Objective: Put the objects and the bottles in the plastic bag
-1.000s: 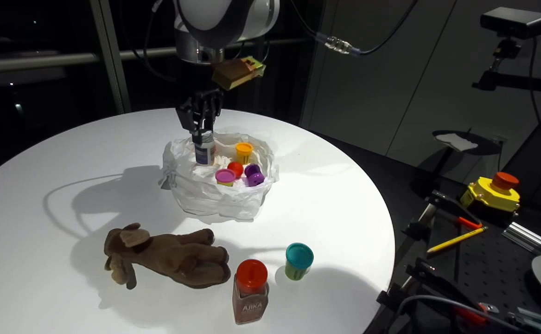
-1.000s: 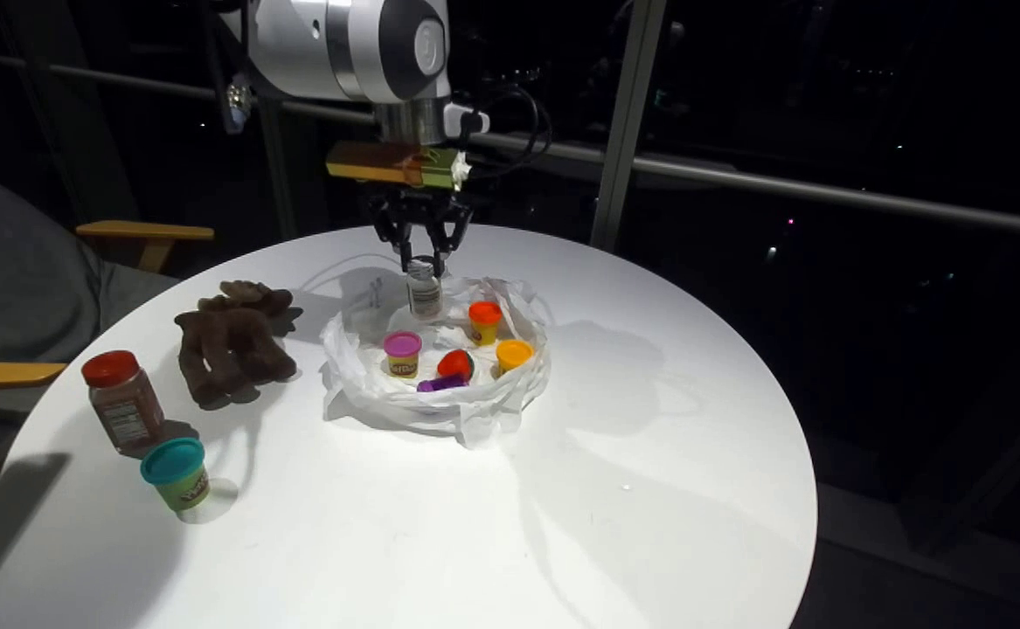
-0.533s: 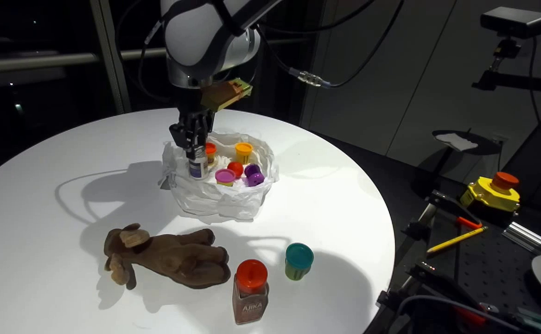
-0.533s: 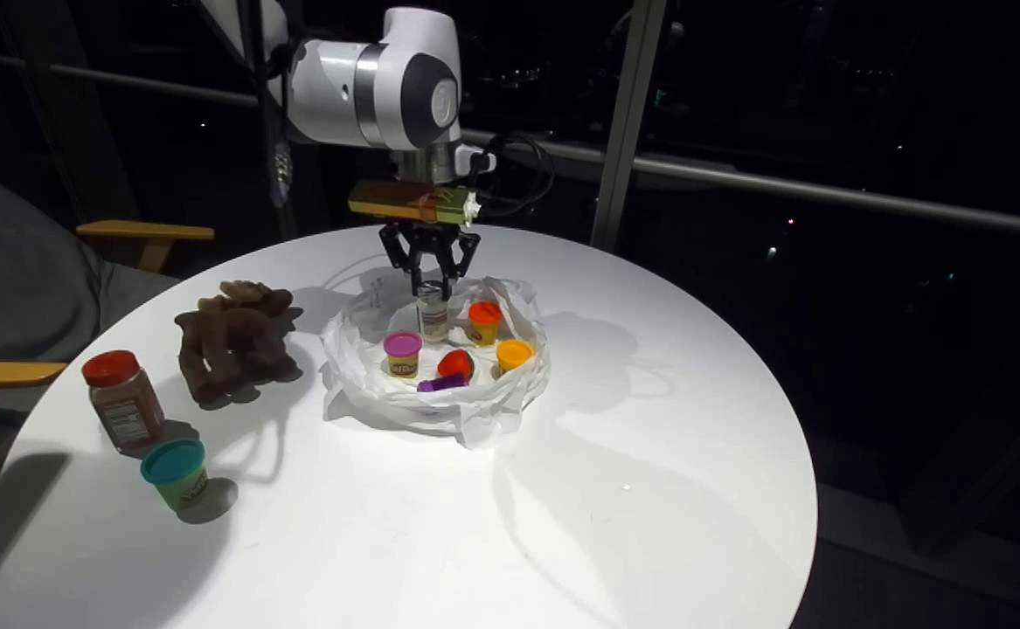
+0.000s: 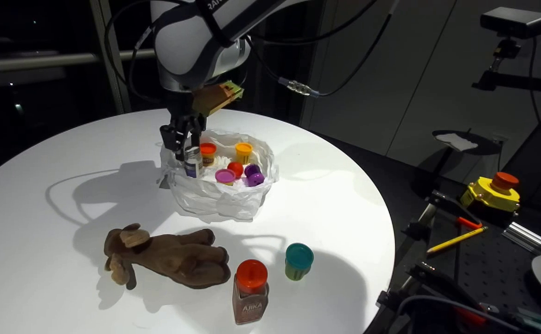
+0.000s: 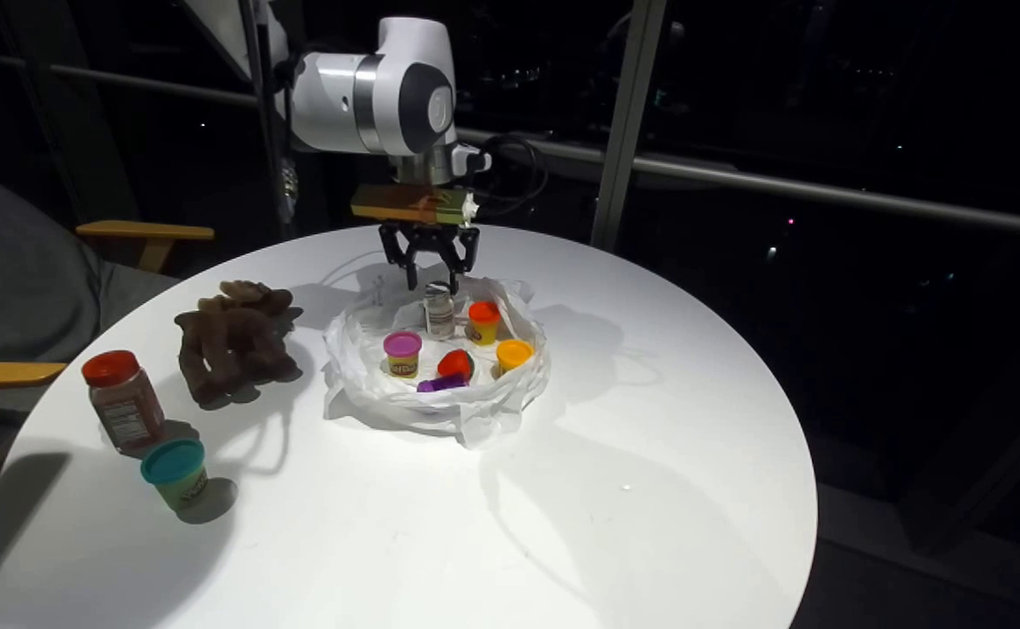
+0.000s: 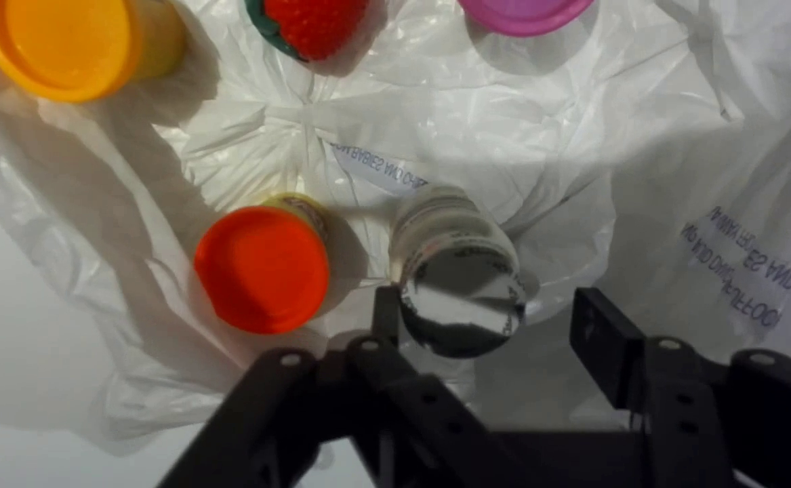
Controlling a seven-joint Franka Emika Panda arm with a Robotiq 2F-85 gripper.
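In the wrist view, the gripper [image 7: 493,324] is located over the bag [image 7: 693,169]; its fingers [image 7: 609,346] are spread, one just beside the top of the bottle [image 7: 459,278], the other apart from it across a visible gap; contact at the nearer finger cannot be determined; the red tub [image 7: 263,271] stands next to the bottle, on the side of the nearer finger; the yellow tub [image 7: 63,41], the strawberry [image 7: 317,24] and the pink tub [image 7: 527,10] are partly cut off by the upper edge; in an exterior view, the bag rests on the table [image 5: 326,195] with its sides raised; the bottle stands upright inside, near one side; the purple piece [image 5: 255,179] lies beside the strawberry; outside the bag, the toy [image 5: 170,257] lies on the table; the jar [image 5: 251,297] stands upright near its legs; the teal tub [image 5: 298,264] stands upright near the jar; in an exterior view, the arm [image 6: 343,100] is positioned above the bag, the spread fingers at the top of the bottle; the chair [image 6: 24,236] is located beyond the table edge, on the side of the toy and jar.
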